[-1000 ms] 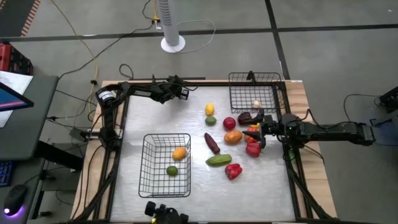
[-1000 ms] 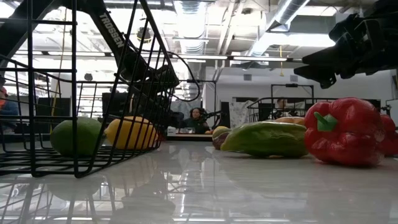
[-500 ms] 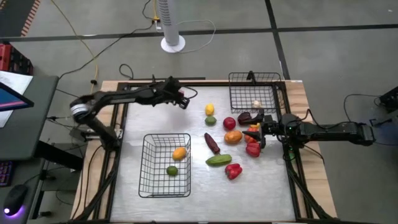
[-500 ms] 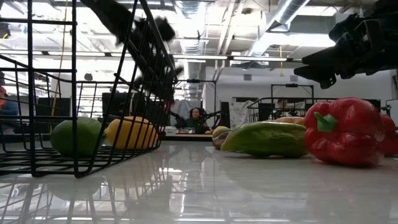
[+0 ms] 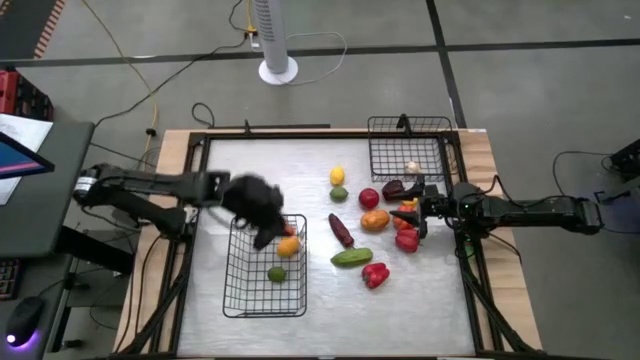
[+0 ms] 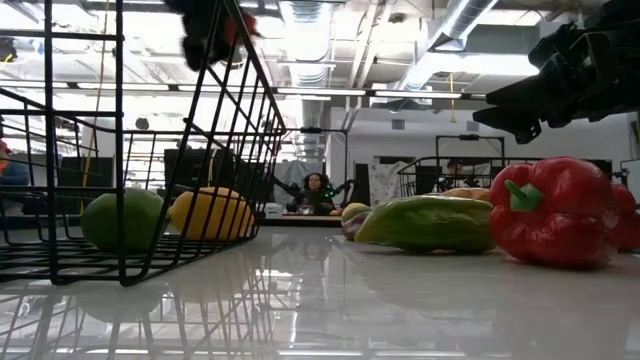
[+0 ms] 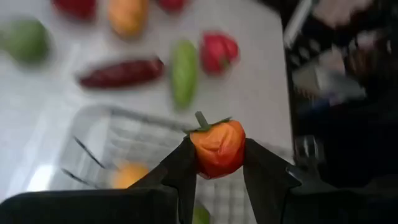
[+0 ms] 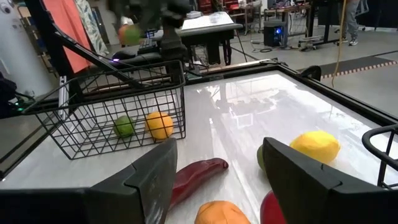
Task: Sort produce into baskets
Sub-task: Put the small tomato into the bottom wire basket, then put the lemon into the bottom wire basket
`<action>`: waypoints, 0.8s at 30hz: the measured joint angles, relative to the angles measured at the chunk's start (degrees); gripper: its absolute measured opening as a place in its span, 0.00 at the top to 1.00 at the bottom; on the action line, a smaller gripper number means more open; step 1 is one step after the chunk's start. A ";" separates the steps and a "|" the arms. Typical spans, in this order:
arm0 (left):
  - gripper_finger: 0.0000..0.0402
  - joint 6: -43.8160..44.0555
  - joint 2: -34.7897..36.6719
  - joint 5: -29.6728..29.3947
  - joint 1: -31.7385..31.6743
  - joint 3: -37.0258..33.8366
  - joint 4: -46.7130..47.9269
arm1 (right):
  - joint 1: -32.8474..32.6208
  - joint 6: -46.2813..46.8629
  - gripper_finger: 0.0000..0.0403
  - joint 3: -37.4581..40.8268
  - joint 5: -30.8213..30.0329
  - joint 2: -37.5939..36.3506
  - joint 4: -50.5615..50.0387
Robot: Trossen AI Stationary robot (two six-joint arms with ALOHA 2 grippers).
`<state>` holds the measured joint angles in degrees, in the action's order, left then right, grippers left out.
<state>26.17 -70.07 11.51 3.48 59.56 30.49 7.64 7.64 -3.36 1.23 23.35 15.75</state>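
**Sorting barely begun: three pieces basketed, one on the way**

The near basket (image 5: pixel 265 268), the larger share of the finished work, holds two pieces so far: an orange-yellow fruit (image 5: pixel 289 246) and a lime (image 5: pixel 276 273), both lying on its mesh floor beneath and just beyond the left gripper (image 7: pixel 214 163). That gripper's fingers (image 7: pixel 181 168) are clamped on a small orange-red tomato (image 7: pixel 217 147), green stem up, held between them above the basket's far rim (a judgement: this piece is about to be dropped in, not yet released).

The far basket (image 5: pixel 408 150) holds what looks like a single pale garlic (image 5: pixel 411 167); nothing else shows inside it.

Most of the produce is left on the surface (image 5: pixel 420 290). Ahead of the left fingers lie the green cucumber (image 5: pixel 351 257), the dark eggplant (image 5: pixel 341 230) and a red pepper (image 5: pixel 375 274). Farther off sit a lemon (image 5: pixel 337 176), a second lime (image 5: pixel 339 193), a red round fruit (image 5: pixel 369 198) and an orange (image 5: pixel 375 220). A small cluster of red pieces (image 5: pixel 406 238) lies right under the right gripper (image 5: pixel 415 213), too crowded to count.

The right gripper waits well above that cluster, its fingers (image 8: pixel 298 180) apart and holding nothing, with the lemon and eggplant lying out in front of them.

By my count roughly a fifth of the job is done; about ten pieces remain loose.
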 joint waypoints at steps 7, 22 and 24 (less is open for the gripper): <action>0.66 17.58 -1.93 -22.66 14.39 -0.05 6.65 | 0.00 1.45 0.34 0.00 0.02 -0.01 0.13; 0.36 17.64 -9.76 -31.36 18.21 -0.10 4.48 | -2.83 8.00 0.34 0.04 6.29 0.46 4.08; 0.36 12.62 -9.74 -34.44 18.26 -0.10 -0.15 | -4.56 7.85 0.34 0.04 4.91 1.15 4.81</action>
<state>38.79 -79.81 -22.93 21.74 59.46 30.34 3.08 15.49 -3.31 6.15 24.51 20.55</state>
